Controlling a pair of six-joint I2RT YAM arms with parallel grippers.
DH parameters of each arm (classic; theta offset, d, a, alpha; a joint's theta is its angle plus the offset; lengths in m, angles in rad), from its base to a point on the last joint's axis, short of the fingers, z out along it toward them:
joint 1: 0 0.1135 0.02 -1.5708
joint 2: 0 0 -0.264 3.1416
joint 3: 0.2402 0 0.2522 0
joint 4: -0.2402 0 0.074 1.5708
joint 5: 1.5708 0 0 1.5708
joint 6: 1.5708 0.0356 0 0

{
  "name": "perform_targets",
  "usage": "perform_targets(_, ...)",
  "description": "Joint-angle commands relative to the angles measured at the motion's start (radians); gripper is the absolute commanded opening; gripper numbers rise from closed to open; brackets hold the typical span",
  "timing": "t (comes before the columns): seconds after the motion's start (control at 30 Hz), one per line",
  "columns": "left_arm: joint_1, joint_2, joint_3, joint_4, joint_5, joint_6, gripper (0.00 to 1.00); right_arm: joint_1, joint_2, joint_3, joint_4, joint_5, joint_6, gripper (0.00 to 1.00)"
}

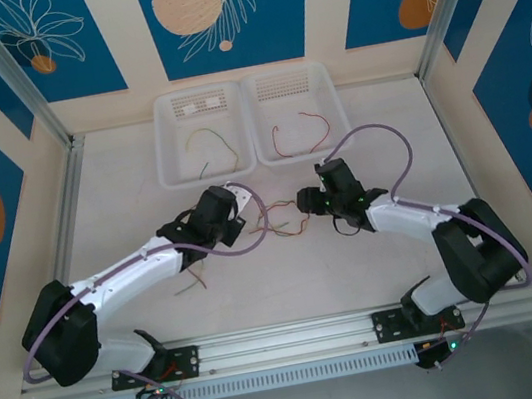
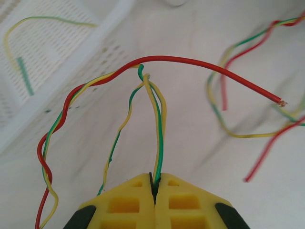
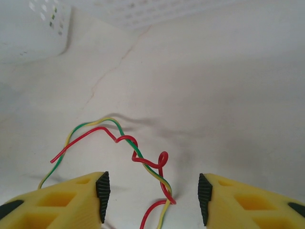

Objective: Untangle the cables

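Top external view: the tangled cables (image 1: 280, 226) lie on the counter (image 1: 126, 211) between the two arms, in front of two white baskets. The left basket (image 1: 165, 150) holds one yellow-green cable (image 1: 219, 139). The right basket (image 1: 338, 112) holds one red cable (image 1: 320, 136).

Left wrist view: left jaws are together, clamped on a looped yellow-green strand (image 2: 161, 138) that rises from the seam between the yellow fingers (image 2: 124, 205). A red strand (image 2: 190, 61) arches over it and is twisted with another yellow-green strand on the left side. Further red and yellow-green strands lie on the counter to the right, blurred.

Right wrist view: right jaws stand apart, gripping nothing. Between them on the counter lies a red and yellow-green twisted pair (image 3: 143, 160) with a small red loop at its middle. Neither black pad (image 3: 103, 195) touches it.
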Motion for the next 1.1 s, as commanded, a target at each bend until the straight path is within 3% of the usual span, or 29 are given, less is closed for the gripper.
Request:
perform_targets(0.0, 0.023, -0.027, -0.024, 0.031, -0.092, -0.041, 0.0, -0.028, 0.049, 0.045, -0.045, -0.129, -0.013, 0.56)
perform_targets(0.3, 0.027, -0.016, -0.047, 0.079, -0.088, -0.053, 0.0, -0.002, 0.185, 0.117, -0.108, -0.077, -0.07, 0.57)
perform_targets(0.4, 0.027, -0.016, -0.044, 0.08, -0.112, -0.064, 0.0, 0.008, 0.192, 0.11, -0.082, -0.067, -0.076, 0.51)
perform_targets(0.5, 0.026, -0.01, -0.043, 0.081, -0.124, -0.059, 0.03, 0.02, 0.199, 0.116, -0.075, -0.051, -0.096, 0.37)
perform_targets(0.7, 0.027, -0.011, -0.047, 0.088, -0.104, -0.071, 0.23, 0.051, 0.181, 0.126, -0.102, 0.002, -0.143, 0.11)
perform_targets(0.83, 0.026, -0.033, -0.053, 0.094, -0.113, -0.081, 0.54, 0.072, 0.128, 0.127, -0.131, 0.049, -0.159, 0.03)
perform_targets(1.07, 0.026, -0.133, -0.077, 0.144, -0.083, -0.06, 0.66, 0.085, -0.066, 0.094, -0.17, 0.094, -0.207, 0.0)
